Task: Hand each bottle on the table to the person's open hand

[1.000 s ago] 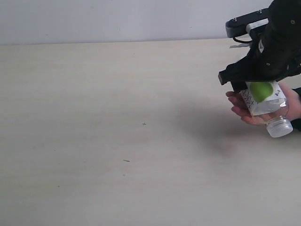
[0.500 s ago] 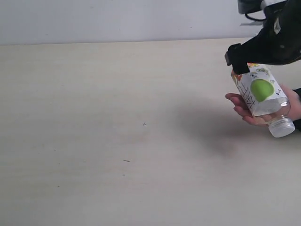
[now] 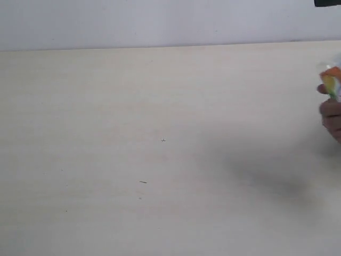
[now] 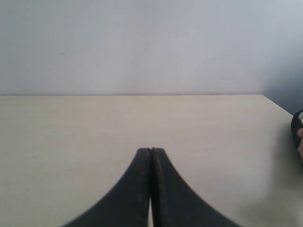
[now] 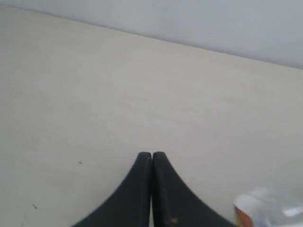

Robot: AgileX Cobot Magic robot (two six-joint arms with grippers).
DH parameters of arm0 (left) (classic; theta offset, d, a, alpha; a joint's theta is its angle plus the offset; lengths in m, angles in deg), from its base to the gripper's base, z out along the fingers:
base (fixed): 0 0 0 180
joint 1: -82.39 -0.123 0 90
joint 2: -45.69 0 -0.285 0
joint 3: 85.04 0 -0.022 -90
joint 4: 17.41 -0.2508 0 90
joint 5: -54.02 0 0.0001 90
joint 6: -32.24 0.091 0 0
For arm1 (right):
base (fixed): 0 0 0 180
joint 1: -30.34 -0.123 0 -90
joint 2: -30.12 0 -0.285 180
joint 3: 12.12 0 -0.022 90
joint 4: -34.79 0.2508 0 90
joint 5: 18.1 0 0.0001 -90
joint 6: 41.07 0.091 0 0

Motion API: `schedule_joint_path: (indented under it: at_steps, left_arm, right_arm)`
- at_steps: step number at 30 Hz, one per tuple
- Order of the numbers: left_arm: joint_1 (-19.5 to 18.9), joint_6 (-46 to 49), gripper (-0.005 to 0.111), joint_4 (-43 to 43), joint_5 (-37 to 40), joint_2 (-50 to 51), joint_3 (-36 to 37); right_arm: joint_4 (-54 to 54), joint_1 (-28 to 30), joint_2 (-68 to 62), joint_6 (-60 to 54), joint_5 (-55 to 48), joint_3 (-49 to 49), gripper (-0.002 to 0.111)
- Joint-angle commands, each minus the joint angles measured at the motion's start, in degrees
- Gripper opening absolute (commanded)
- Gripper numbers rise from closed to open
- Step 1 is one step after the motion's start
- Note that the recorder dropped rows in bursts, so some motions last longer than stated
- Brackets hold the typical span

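The pale table (image 3: 160,133) carries no bottle in the exterior view. At its right edge the person's hand (image 3: 333,114) grips a blurred bottle (image 3: 330,80) with an orange and green label, mostly cut off by the frame. The same bottle (image 5: 267,208) shows blurred at the corner of the right wrist view. My right gripper (image 5: 151,155) is shut and empty above the table. My left gripper (image 4: 150,150) is shut with nothing in it. A dark sliver of the right arm (image 3: 327,2) shows at the exterior view's top right corner. The left gripper is out of the exterior view.
A plain grey-white wall (image 3: 160,21) rises behind the table's far edge. A few tiny dark specks (image 3: 163,140) dot the tabletop. In the left wrist view the table's corner (image 4: 265,97) and a dark object (image 4: 298,135) at the frame edge show.
My right gripper let go of the green-apple bottle and rose out of the exterior view. The hand closed round the bottle and drew back to the right edge.
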Motion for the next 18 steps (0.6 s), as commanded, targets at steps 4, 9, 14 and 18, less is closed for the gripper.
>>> schedule_joint_path:
  at_steps: [4, 9, 14, 18]
  left_arm:
    - [-0.16, 0.13, 0.001, 0.17, -0.88, -0.50, 0.19]
    - [-0.16, 0.13, 0.001, 0.17, -0.88, -0.50, 0.19]
    - [-0.16, 0.13, 0.001, 0.17, -0.88, -0.50, 0.19]
    - [-0.16, 0.13, 0.001, 0.17, -0.88, -0.50, 0.19]
  right_arm:
    - [2.19, 0.18, 6.03, -1.50, 0.70, 0.19, 0.000]
    - [2.19, 0.18, 8.11, -1.50, 0.70, 0.19, 0.000]
    - [2.19, 0.18, 8.90, -1.50, 0.70, 0.19, 0.000]
    - [2.19, 0.18, 8.90, -1.50, 0.70, 0.19, 0.000]
